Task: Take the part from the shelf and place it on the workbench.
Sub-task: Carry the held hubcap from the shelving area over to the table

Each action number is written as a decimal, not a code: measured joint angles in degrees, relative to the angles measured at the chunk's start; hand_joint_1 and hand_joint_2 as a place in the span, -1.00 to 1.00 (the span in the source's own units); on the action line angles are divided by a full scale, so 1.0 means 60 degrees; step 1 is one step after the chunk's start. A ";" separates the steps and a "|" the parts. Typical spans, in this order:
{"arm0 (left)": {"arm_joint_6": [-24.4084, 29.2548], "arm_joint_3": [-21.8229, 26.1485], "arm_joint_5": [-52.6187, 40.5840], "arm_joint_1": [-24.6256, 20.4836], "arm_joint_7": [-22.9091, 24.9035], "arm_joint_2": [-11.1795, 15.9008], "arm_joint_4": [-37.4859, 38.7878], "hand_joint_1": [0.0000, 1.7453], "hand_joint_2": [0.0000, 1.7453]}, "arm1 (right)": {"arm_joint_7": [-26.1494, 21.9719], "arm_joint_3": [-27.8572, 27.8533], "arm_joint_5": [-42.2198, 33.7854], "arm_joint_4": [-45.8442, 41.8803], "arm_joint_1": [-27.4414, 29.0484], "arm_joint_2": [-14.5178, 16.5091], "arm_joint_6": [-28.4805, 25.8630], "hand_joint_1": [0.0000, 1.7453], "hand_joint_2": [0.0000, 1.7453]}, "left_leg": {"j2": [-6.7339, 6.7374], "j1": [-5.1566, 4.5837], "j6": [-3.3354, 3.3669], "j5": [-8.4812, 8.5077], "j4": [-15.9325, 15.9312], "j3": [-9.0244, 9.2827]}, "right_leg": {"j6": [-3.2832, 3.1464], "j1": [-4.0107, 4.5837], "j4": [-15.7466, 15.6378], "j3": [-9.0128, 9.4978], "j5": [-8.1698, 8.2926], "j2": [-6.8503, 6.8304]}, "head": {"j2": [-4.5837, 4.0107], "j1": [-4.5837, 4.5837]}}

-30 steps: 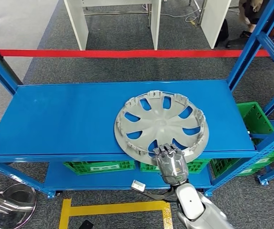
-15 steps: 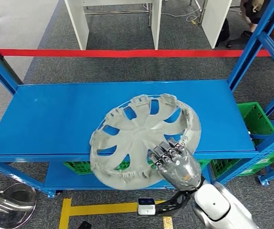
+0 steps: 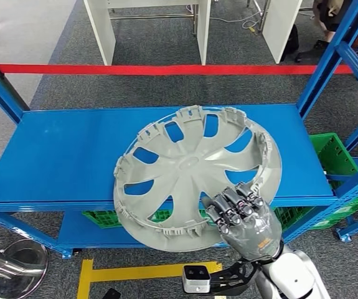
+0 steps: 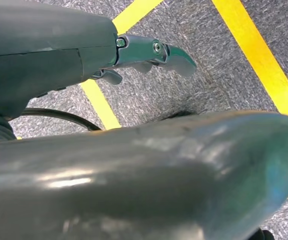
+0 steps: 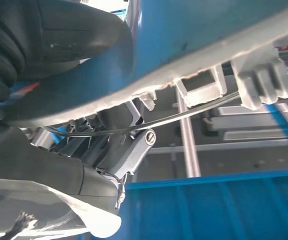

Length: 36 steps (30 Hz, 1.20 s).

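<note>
- Grey spoked wheel cover (image 3: 193,174): clipped inner side up, tilted, lifted over the blue shelf's (image 3: 64,156) front edge, gripped at its five o'clock rim.

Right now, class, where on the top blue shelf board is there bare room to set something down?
The left half of the blue metal shelf board is bare, between the left upright and the grey plastic wheel cover. The right half is crowded: the cover, gripped by the right robot hand, overhangs it.
</note>
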 joint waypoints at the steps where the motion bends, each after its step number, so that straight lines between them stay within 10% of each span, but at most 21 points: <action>1: -0.0008 0.0000 -0.0016 0.0000 0.0013 0.0000 0.0000 -1.00 -1.00 | -0.0019 -0.0059 0.0000 -0.0047 0.0040 0.0104 0.0001 1.00 1.00 | 0.0001 0.0000 0.0000 0.0000 0.0000 0.0000 | 0.0000 0.0000 0.0000 0.0000 0.0000 0.0001 | 0.0000 0.0000; 26: 0.0022 0.0015 -0.0108 0.0019 -0.0101 0.0001 0.0000 -1.00 -1.00 | 0.0325 -0.0238 0.0000 -0.0582 0.0272 0.0653 0.0009 1.00 1.00 | 0.0001 0.0000 0.0000 0.0000 0.0000 0.0000 | 0.0000 -0.0001 0.0000 0.0000 0.0000 0.0001 | 0.0000 -0.0001; 36: 0.0096 0.0098 -0.0056 0.0007 0.0042 0.0018 0.0000 -1.00 -1.00 | 0.0297 -0.0271 0.0000 -0.0663 0.0352 0.0673 0.0010 1.00 1.00 | 0.0003 -0.0026 0.0175 0.0013 0.0098 -0.0064 | 0.0178 -0.0047 -0.0046 0.0004 0.0079 0.0009 | 0.0000 -0.0005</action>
